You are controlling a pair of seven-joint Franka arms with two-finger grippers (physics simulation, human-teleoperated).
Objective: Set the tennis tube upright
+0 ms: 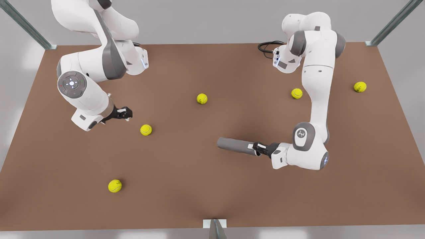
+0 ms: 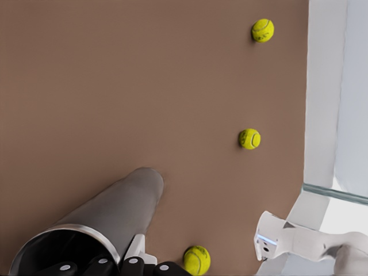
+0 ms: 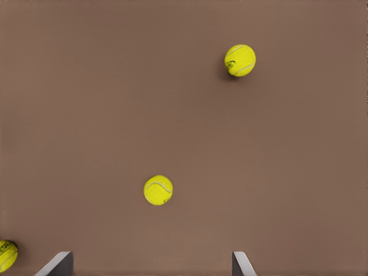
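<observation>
Gripping the tennis tube [image 1: 235, 145] at its open rim, the left gripper [image 1: 258, 147] sits on the front view's right side, fingers closed on the rim. In the left wrist view its black fingers [image 2: 130, 265] clamp the tube's wall by the dark mouth. The grey tube is held on its side above the brown table [image 1: 212, 199], pointing toward the front view's left. The right gripper [image 1: 126, 114] waits low at the front view's left, fingers parted wide and empty, near one tennis ball [image 1: 145, 129]. Other yellow-green balls lie scattered well apart
</observation>
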